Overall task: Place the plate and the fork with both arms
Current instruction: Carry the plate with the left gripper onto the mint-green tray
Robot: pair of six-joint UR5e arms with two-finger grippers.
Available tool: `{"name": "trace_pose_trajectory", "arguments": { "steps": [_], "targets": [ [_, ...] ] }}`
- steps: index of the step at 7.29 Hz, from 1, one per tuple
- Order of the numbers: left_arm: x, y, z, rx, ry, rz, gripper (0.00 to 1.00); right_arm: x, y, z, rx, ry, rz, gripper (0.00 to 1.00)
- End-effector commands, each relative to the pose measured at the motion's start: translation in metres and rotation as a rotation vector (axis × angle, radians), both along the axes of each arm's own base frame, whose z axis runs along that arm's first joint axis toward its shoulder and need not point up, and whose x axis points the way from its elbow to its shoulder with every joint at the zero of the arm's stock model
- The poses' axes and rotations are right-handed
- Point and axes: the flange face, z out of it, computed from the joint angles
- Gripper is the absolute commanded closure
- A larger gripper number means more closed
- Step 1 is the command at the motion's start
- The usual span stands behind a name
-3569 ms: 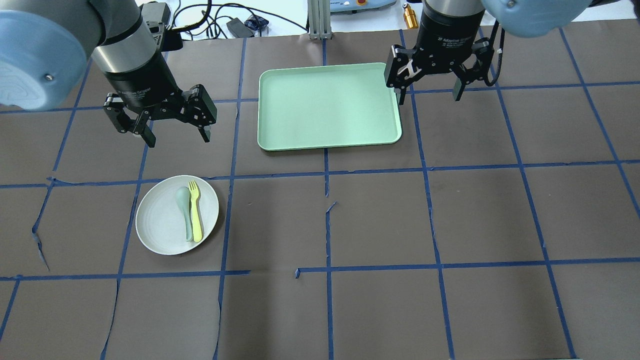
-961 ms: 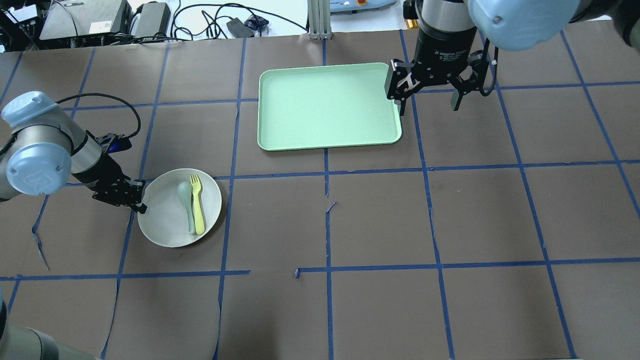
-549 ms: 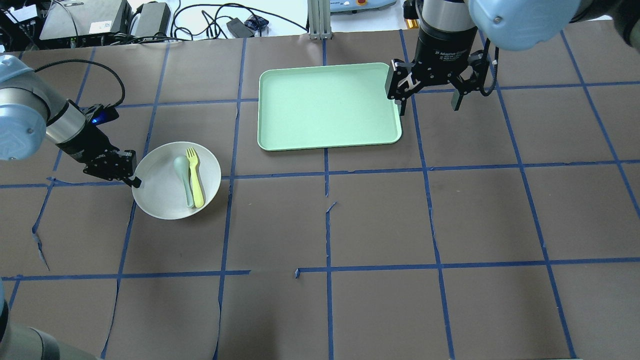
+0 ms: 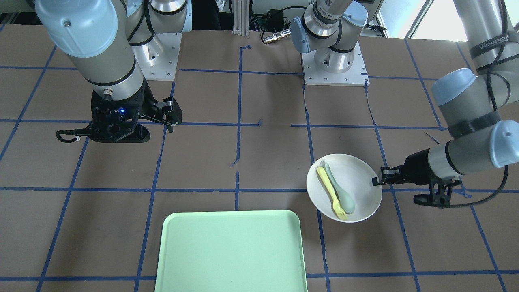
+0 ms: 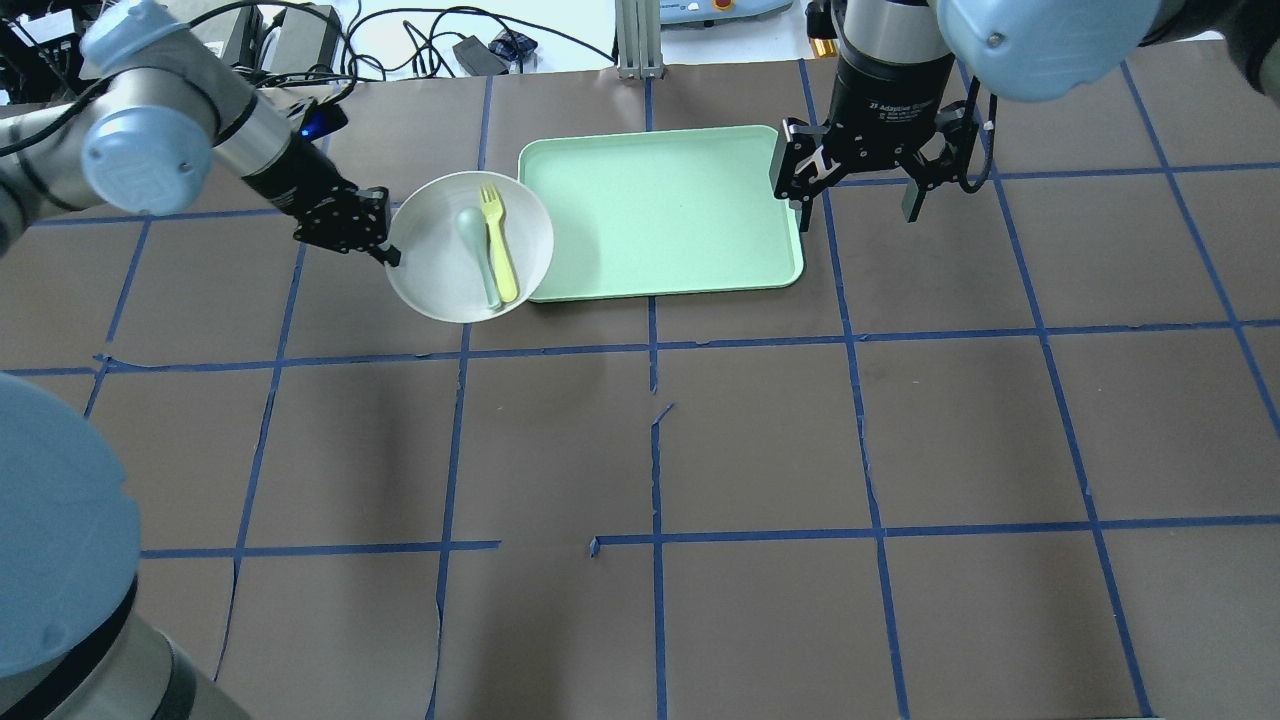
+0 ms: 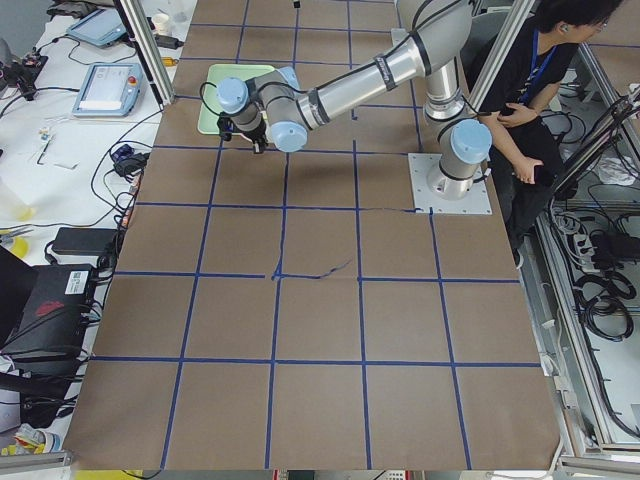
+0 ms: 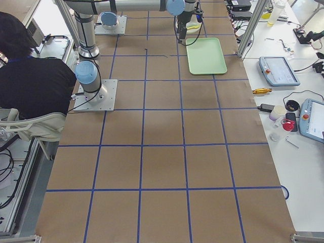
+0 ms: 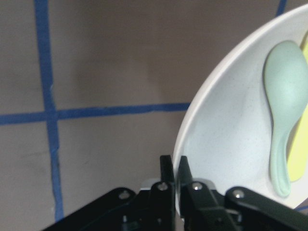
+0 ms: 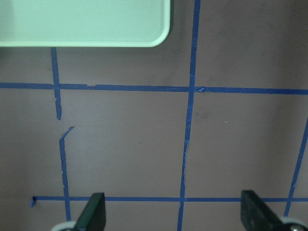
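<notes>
The white plate hangs in the air in my left gripper, which is shut on its left rim. The pale-yellow fork lies on the plate beside a grey-green spoon. In the overhead view the plate's right side overlaps the left edge of the mint-green tray. The left wrist view shows the rim pinched between the fingers, with the plate and spoon beyond. In the front view the plate sits right of the tray. My right gripper is open and empty by the tray's right edge.
The right wrist view shows the tray's corner and brown table paper with blue tape lines below the open fingers. Cables and boxes lie past the far table edge. A person sits by the robot's base.
My left gripper came down, shut on the plate's left rim, lifted it and carried it up and right to the tray's left edge. The right arm has barely moved.
</notes>
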Motion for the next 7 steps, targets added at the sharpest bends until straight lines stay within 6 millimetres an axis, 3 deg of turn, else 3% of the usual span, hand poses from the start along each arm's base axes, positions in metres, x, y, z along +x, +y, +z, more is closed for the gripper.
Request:
{"name": "trace_pose_trajectory", "arguments": {
  "steps": [1,3,4,7],
  "targets": [
    [-0.084,-0.052,-0.033,-0.048,0.037,-0.087,1.0,0.0,0.0,0.0,0.001,-0.002,-0.003,0.0],
    [-0.131,-0.065,-0.074,-0.044,0.029,-0.081,1.0,0.0,0.0,0.0,0.001,-0.002,-0.002,0.0],
    [-0.143,-0.065,-0.084,-0.027,0.027,-0.078,1.0,0.0,0.0,0.0,0.001,-0.001,0.0,0.0],
    [-0.162,-0.064,-0.088,-0.035,0.024,-0.072,1.0,0.0,0.0,0.001,-0.002,-0.001,0.0,0.0]
  ]
}}
